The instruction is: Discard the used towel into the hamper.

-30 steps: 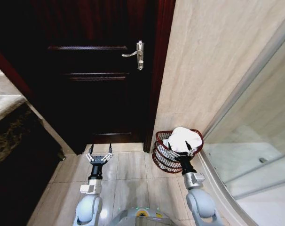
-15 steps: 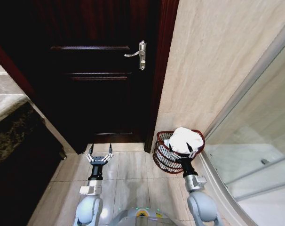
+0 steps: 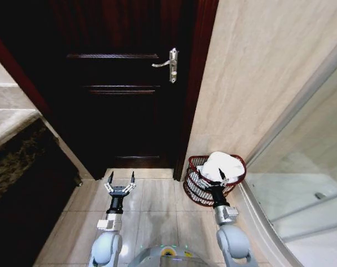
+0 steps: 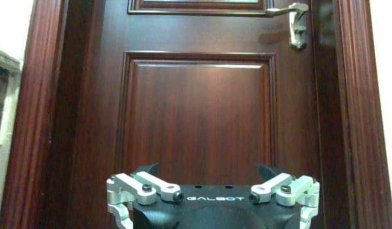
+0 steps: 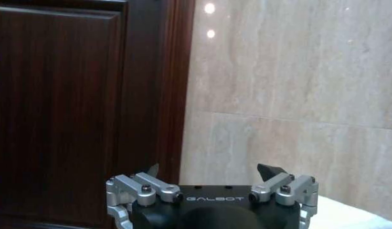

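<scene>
My right gripper (image 3: 211,179) hangs spread wide and empty just before the hamper (image 3: 197,183), where the towel (image 3: 222,166) sits heaped above the rim. I'd withdraw straight, clear of the wire. Left gripper (image 3: 120,179) idles open over the floor.

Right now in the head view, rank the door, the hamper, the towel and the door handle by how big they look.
1. The door, by far the largest.
2. The hamper.
3. The towel, heaped in the hamper and reaching above its rim.
4. The door handle, smallest.
</scene>
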`<state>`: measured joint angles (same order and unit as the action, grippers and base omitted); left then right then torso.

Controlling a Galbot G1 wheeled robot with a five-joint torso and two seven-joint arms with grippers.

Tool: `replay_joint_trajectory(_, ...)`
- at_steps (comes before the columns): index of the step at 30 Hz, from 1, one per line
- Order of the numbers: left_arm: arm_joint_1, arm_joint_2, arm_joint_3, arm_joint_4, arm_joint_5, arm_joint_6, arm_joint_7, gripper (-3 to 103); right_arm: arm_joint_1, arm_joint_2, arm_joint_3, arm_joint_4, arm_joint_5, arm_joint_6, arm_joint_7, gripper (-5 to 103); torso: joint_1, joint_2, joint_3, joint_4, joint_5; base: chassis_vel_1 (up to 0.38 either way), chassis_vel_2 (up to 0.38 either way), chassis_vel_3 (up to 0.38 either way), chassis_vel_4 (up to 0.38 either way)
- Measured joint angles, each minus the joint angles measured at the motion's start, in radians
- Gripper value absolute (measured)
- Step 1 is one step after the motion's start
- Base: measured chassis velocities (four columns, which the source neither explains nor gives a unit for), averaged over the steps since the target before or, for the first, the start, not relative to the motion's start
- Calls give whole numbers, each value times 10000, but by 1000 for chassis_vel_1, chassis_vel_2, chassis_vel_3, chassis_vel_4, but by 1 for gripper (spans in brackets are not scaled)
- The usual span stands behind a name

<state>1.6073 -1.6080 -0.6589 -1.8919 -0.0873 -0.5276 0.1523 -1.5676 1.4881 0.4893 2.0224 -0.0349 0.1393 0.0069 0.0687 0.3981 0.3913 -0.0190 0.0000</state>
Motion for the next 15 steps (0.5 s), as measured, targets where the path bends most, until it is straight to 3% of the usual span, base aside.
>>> replay_joint_trajectory(15, -117, 0, -5, -479, 432, 269, 20, 100, 22, -231, 256, 198, 302, 24, -6, 100, 32, 83, 49, -1, 1, 0, 0, 0, 0)
